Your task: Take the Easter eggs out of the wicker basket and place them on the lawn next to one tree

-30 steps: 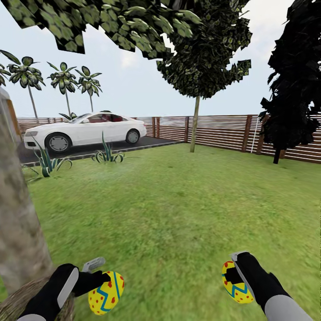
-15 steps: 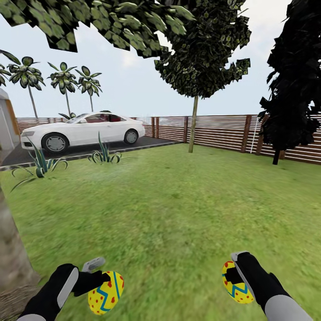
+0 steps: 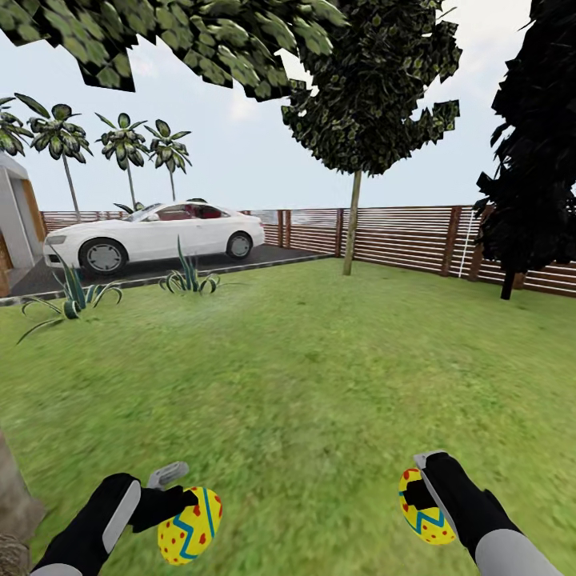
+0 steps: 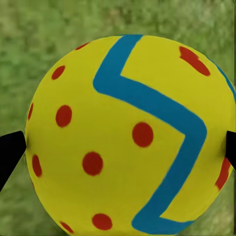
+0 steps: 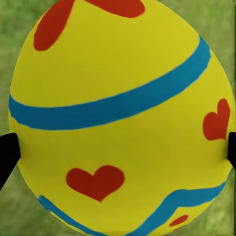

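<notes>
Clamping eggs, both: left pincer (image 3: 186, 498) dotted egg (image 4: 130, 135), right pincer (image 3: 416, 496) heart-painted egg (image 5: 120, 115).

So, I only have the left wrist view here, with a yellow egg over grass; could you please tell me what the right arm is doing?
Observer: The right gripper is shut on its own egg, yellow with red hearts and teal bands.
Operator: Thank you. Is there a tree close to us?
Observer: A thick mottled trunk stands at the head view's lower left edge, beside your left arm.
Operator: And what lies ahead, please?
Observer: Open lawn runs to a slatted wooden fence, with a white car on the driveway at the far left.
</notes>
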Available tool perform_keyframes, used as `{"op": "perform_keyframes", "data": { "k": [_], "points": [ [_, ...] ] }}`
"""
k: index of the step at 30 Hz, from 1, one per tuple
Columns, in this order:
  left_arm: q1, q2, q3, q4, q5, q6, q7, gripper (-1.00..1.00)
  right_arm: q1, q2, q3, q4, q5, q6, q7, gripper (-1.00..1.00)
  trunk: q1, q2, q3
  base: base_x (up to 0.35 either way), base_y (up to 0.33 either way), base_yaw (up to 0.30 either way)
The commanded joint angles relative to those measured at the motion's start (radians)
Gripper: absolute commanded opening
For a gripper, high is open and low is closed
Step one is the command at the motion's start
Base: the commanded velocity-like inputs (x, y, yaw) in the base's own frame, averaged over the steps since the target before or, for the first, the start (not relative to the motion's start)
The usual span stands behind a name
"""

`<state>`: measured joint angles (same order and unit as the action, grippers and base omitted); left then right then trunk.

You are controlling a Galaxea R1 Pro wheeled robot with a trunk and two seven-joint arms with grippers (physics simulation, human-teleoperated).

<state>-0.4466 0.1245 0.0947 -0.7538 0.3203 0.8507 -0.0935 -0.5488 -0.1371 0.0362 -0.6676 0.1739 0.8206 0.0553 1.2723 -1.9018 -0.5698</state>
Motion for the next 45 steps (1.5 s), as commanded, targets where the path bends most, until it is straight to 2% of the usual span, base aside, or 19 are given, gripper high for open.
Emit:
{"op": "perform_keyframes", "data": {
  "k": [1,13,31,45],
  "points": [
    [-0.001,0.0,0.003,-0.001,-0.007,0.005,-0.008,-1.0,0.0,-0.001,0.004,-0.001,0.009,0.005,0.006,-1.0,0.0,-0.001,-0.001,0.295,-0.239,0.07],
    [-0.001,-0.002,0.004,-0.001,-0.007,0.005,-0.008,-1.0,0.0,-0.001,0.004,-0.001,0.009,0.005,0.006,-1.0,0.0,-0.001,-0.001,0.295,-0.238,0.215],
    [-0.001,-0.001,0.004,-0.001,-0.007,0.005,-0.008,-1.0,0.0,-0.001,0.004,-0.001,0.009,0.005,0.008,-1.0,0.0,-0.001,-0.001,0.297,-0.229,0.005],
    [-0.001,-0.002,0.003,-0.001,-0.007,0.005,-0.008,-1.0,0.0,-0.001,0.004,-0.001,0.009,0.006,0.006,-1.0,0.0,-0.001,-0.009,0.297,-0.224,0.257]
  ]
}}
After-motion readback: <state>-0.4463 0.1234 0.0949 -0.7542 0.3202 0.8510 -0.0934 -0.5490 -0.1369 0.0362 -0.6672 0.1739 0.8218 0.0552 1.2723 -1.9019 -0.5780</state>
